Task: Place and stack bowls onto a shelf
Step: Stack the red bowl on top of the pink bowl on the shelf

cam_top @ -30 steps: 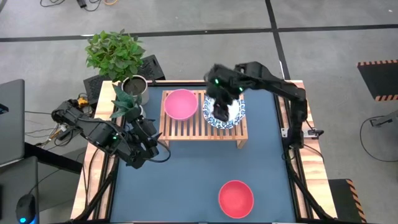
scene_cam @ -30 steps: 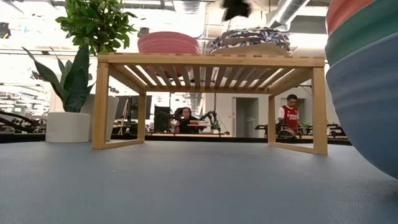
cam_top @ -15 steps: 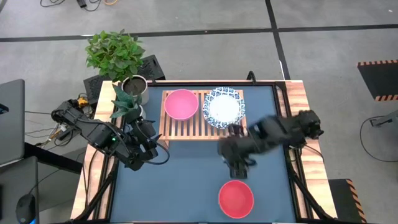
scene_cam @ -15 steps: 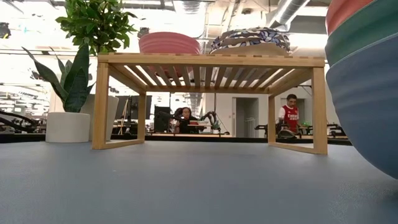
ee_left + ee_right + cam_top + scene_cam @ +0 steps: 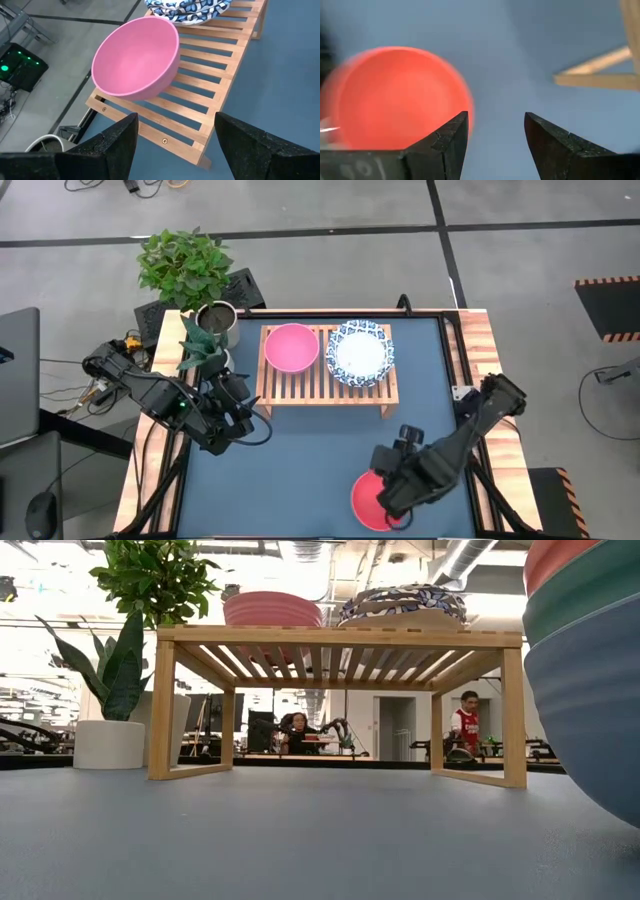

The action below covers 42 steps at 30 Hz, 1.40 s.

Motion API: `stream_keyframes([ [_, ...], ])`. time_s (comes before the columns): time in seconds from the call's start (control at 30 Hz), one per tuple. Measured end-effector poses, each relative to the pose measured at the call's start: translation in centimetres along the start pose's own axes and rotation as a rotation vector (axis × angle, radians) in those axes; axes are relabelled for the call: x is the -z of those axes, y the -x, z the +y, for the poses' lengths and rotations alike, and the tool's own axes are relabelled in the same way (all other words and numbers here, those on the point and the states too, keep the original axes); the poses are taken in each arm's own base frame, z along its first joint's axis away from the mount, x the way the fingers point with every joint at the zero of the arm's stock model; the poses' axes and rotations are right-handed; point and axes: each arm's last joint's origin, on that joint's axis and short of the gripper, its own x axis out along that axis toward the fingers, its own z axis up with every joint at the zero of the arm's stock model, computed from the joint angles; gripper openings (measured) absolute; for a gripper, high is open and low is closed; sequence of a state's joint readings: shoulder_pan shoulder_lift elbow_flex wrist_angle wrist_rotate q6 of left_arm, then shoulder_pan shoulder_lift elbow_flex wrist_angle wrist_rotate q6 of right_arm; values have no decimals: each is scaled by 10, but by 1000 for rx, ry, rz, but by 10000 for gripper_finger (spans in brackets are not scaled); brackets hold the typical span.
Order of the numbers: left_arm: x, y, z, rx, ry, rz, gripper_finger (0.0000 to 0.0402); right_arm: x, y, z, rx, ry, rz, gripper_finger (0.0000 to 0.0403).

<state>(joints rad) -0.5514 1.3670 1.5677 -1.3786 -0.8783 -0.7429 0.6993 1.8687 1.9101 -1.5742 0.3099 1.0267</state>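
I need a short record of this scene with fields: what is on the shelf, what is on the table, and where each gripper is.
shelf: light wood, slatted top, at the far side of the table
on shelf: pink bowl beside white bowl with blue pattern
on table: red bowl, near edge, top of a stack in the low view
right gripper: open, empty, beside the red bowl
left gripper: open, empty, waiting left of the shelf
plants: far left corner

Two bowls [image 5: 291, 347] sit side by side on the shelf [image 5: 325, 387]; a stack of bowls stands on the table [image 5: 300, 470] in front.
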Motion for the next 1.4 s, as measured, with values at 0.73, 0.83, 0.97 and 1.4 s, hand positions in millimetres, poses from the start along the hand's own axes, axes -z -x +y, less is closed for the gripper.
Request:
stream_keyframes([
  [0.73, 0, 0, 0, 3, 18, -3, 251, -4, -61, 10, -104, 210, 39, 218],
  [0.83, 0, 0, 0, 3, 18, -3, 251, 0, -53, 2, -77, 271, 40, 218],
  [0.97, 0, 0, -1, 3, 17, -3, 251, 8, -20, -28, -48, 247, -1, 218],
  [1.4, 0, 0, -1, 3, 16, -3, 251, 50, 0, -85, -230, -35, -346, 218],
])
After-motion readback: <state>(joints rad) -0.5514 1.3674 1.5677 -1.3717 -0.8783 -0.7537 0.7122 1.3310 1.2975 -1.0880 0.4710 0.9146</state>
